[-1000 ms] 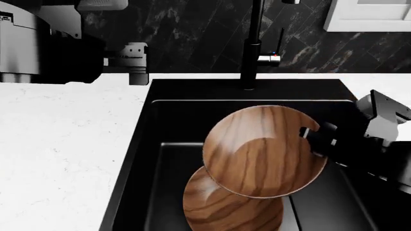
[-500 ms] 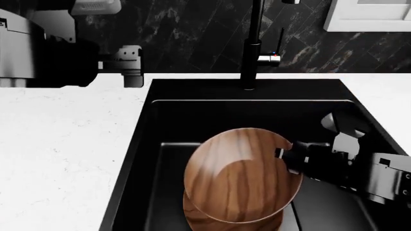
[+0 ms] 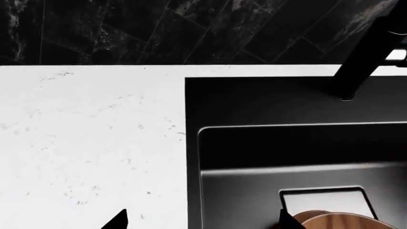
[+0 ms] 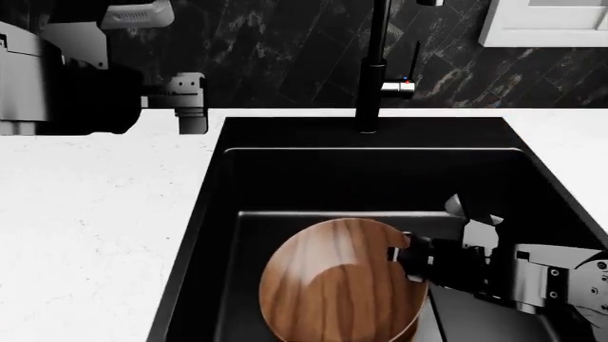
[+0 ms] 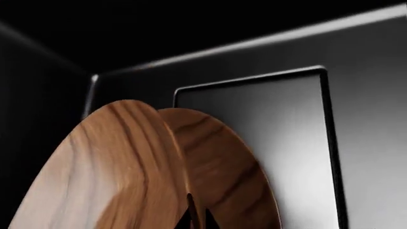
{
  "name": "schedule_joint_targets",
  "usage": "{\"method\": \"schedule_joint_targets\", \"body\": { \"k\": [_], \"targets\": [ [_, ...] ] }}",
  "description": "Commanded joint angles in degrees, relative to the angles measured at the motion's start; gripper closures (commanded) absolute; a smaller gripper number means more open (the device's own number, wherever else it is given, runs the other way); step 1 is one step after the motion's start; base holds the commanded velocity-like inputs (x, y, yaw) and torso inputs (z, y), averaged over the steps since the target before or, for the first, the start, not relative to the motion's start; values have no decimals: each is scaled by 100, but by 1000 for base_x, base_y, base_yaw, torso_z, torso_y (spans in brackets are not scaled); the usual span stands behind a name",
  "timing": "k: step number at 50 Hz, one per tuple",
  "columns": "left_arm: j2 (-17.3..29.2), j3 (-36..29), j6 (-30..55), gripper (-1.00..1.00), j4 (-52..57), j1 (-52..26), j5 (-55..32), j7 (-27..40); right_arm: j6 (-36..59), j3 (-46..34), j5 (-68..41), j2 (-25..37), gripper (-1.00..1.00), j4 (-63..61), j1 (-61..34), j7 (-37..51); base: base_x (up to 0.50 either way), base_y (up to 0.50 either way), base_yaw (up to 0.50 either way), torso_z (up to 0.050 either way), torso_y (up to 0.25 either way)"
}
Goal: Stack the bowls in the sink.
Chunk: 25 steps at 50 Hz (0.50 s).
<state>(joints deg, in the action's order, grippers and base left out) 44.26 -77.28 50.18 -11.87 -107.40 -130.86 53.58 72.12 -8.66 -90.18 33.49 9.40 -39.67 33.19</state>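
The right gripper (image 4: 406,258) is low inside the black sink (image 4: 371,171), and its jaws pinch the rim of a brown wooden bowl (image 4: 337,288). That top bowl sits over the second bowl (image 5: 222,162), which peeks out just behind it (a large part shows from the wrist). The faucet (image 4: 372,71) stands beyond the jaws at the back of the sink. The left gripper (image 4: 190,100) hangs over the white worktop (image 4: 95,214), far from the bowls, with its jaws spread apart.
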Motion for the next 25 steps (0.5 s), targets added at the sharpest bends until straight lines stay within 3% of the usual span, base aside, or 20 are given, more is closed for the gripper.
{"method": "schedule_joint_targets", "body": {
  "k": [1,11,12,25],
  "targets": [
    [24,4,0,-100,16,25,-4,11,-75,-190,177,-40,100,58,60,-308,0,0,0,0,0],
    [43,11,11,-100,39,32,-9,22,-162,-319,397,-23,100,79,44,-386,0,0,0,0,0],
    [43,11,11,-100,39,32,-8,26,-150,-370,463,-6,-100,80,13,-398,0,0,0,0,0],
    [90,38,20,-100,110,31,-51,53,72,-208,8,289,-100,-581,-39,-46,0,0,0,0,0]
  ]
}}
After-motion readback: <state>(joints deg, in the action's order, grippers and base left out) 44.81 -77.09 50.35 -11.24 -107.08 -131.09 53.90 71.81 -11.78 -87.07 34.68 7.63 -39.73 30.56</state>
